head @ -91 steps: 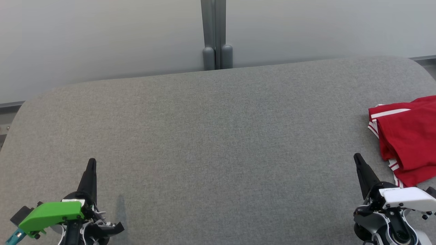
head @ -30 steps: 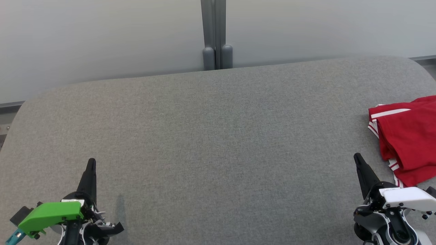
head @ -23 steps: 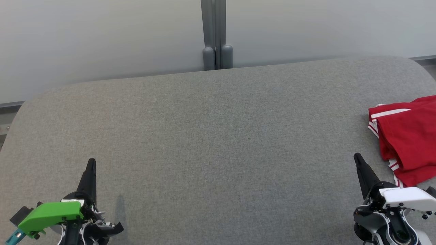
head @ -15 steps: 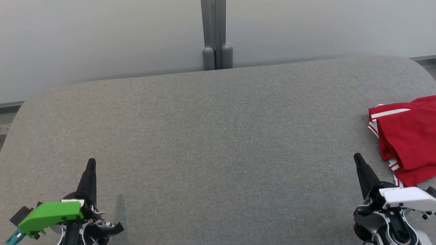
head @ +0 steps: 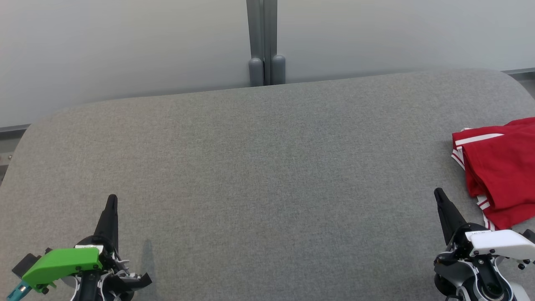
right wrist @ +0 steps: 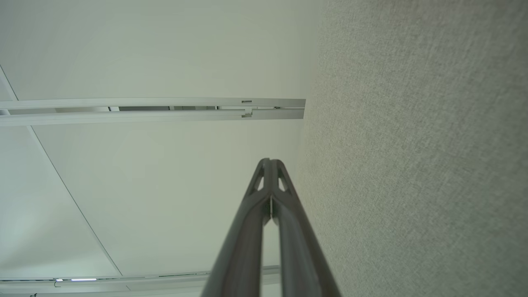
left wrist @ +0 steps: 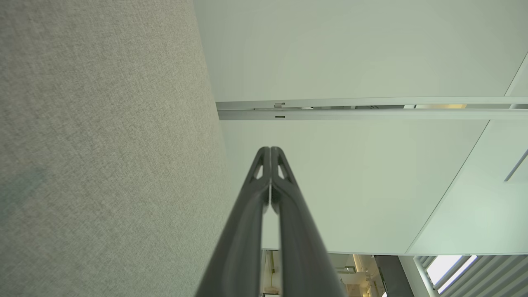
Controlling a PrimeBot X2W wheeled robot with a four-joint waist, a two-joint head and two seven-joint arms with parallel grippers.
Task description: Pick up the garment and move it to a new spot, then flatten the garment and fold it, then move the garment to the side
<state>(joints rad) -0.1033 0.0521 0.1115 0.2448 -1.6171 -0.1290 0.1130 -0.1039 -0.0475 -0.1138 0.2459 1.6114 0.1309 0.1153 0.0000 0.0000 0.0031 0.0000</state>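
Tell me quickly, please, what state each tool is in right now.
Left tool: closed, holding nothing.
Right tool: closed, holding nothing.

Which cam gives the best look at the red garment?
Head view: the red garment lies on the grey table at the right, cut off by the frame edge. Both wrist views face along the table toward a pale wall instead.

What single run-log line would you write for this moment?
left gripper: shut, empty | right gripper: shut, empty | red garment: lying on grey table, right side, unheld
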